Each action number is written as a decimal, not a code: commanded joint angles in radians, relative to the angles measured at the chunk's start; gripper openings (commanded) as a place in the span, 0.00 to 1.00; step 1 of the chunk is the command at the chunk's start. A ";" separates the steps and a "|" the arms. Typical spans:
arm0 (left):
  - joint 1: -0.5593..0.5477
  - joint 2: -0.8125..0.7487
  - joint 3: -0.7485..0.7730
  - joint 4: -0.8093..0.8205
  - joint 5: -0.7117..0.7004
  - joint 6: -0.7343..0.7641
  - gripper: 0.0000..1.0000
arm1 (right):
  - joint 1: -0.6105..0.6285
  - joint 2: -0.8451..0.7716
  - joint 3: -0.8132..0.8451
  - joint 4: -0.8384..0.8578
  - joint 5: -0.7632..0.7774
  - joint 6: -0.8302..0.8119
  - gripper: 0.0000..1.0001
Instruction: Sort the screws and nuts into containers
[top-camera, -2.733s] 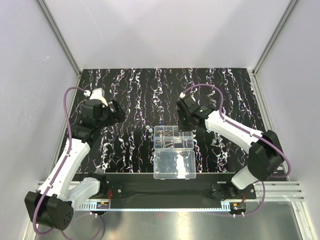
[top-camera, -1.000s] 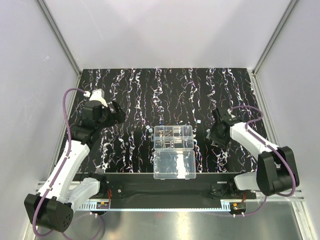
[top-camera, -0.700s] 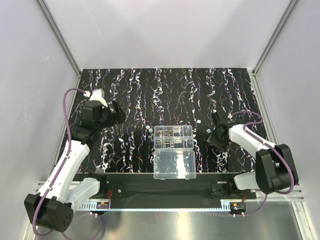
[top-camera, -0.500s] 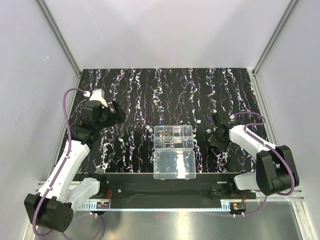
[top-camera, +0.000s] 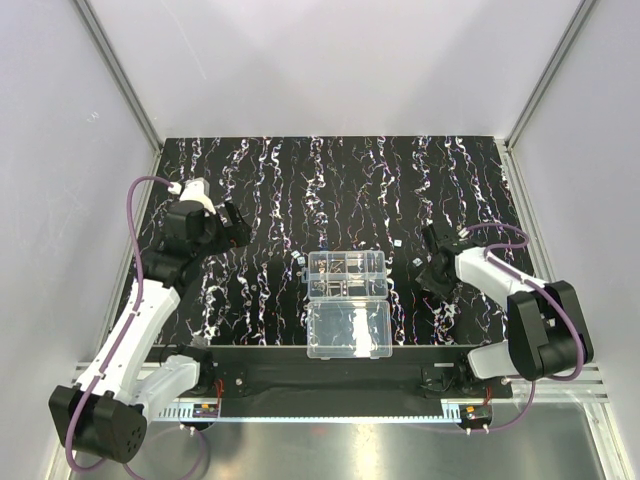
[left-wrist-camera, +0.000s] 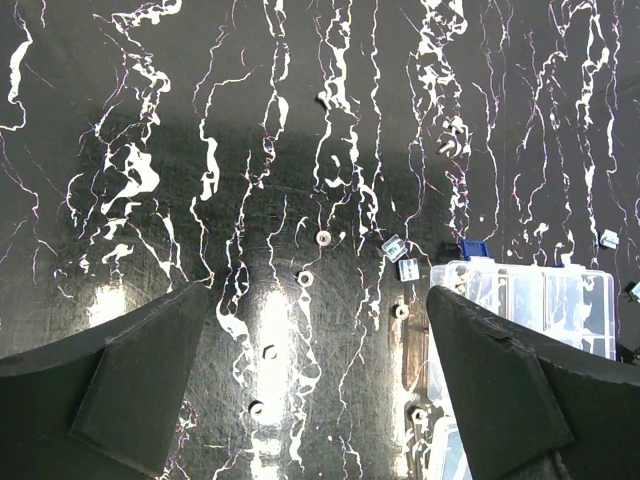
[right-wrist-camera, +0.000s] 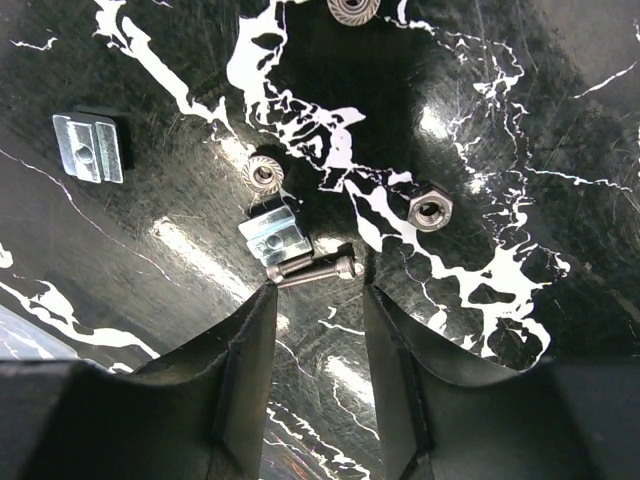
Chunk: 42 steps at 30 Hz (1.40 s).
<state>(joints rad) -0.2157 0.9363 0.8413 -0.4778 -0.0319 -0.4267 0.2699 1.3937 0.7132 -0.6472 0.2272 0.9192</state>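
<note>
Over on the left, the left tool (left-wrist-camera: 315, 300) hangs wide apart above loose nuts (left-wrist-camera: 323, 238) scattered on the desk (top-camera: 250, 170). The organizer box (top-camera: 347, 275) holds a few pieces, but plenty lie outside. The right tool (right-wrist-camera: 318, 295), jaws apart, brackets a screw (right-wrist-camera: 310, 268) without gripping it.

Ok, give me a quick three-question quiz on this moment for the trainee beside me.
1. True or false: the left gripper is shut on something.
2. Where is the screw relative to the right gripper? A: lying loose just ahead of it, across the gap. B: clamped tight between its jaws. C: far off to one side.
3. In the overhead view, which half of the clear box sits lower in the picture, the divided half or the lid?

Key: 1 false, it is wide open and empty. 2 A. 3 the lid.
</note>
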 joint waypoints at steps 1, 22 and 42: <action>0.006 0.007 0.002 0.025 0.001 0.000 0.99 | -0.005 0.016 0.031 0.032 0.038 -0.006 0.47; 0.004 0.015 0.004 0.024 -0.003 0.000 0.99 | -0.005 0.076 0.048 0.066 0.043 -0.068 0.52; 0.006 0.015 0.002 0.022 -0.006 -0.001 0.99 | -0.005 0.097 0.002 0.149 -0.069 -0.144 0.29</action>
<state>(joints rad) -0.2157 0.9466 0.8413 -0.4797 -0.0326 -0.4267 0.2672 1.4582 0.7437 -0.5419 0.1989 0.7853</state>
